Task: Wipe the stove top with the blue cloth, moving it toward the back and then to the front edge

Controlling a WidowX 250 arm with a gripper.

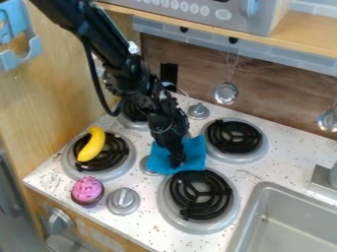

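The gripper (pixel 176 156) hangs down over the middle of the stove top, its tip at a blue cloth (pixel 193 153) that lies between the burners. Whether it grasps the cloth, I cannot tell. A yellow banana (pixel 92 144) rests on the front left burner (pixel 121 165). In front of that burner stands a cupcake (pixel 87 190) with pink frosting and a dark base, left of a grey knob (pixel 123 200). The cloth's lower edge lies close to the front right burner (pixel 178 214).
A metal sink (pixel 253 211) is at the lower right, with part of a faucet (pixel 323 181) behind it. The back right burner (pixel 262 147) lies right of the cloth. Ladles (pixel 225 93) hang at the back wall, below a shelf (pixel 296 40). A wooden wall (pixel 59 98) stands at the left.
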